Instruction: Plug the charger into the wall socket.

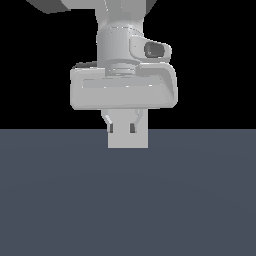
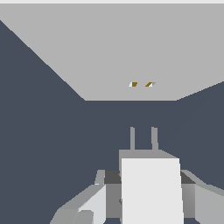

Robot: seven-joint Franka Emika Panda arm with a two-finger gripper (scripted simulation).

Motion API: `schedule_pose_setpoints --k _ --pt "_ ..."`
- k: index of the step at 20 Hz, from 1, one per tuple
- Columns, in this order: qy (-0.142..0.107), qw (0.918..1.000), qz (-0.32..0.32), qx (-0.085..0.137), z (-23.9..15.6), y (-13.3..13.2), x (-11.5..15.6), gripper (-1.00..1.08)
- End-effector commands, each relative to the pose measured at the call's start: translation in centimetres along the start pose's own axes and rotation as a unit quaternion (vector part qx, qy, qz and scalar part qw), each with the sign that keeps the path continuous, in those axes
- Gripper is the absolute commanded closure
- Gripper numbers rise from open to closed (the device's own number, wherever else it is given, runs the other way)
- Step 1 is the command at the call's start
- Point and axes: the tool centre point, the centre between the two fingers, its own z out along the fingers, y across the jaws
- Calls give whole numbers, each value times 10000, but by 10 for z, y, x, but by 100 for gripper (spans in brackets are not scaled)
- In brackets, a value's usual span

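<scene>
In the wrist view my gripper (image 2: 147, 181) is shut on the charger (image 2: 151, 192), a plain white-grey block. Its two thin prongs (image 2: 132, 139) point at the wall socket (image 2: 109, 48), a flat light-grey panel with two yellowish holes (image 2: 134, 84). A gap of dark floor separates the prongs from the panel, and they roughly line up with the holes. In the exterior view the gripper (image 1: 122, 129) hangs low in front of a light-grey square, the wall socket (image 1: 128, 141). There I cannot tell the charger apart from the fingers and the panel.
A flat dark blue-grey floor (image 1: 128, 200) spreads under the arm and around the panel. Behind it the background is black. The arm's white hand (image 1: 124, 90) fills the upper middle of the exterior view.
</scene>
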Motion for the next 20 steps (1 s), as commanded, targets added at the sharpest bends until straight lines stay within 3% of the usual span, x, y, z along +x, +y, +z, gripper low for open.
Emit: schedule_pose_setpoints --k 1,11,20 --pt "2 10000 1 0 0 0 5 108" --pt "0 10000 2 -1 5 0 39 108" --pt "0 10000 3 -3 6 0 45 108"
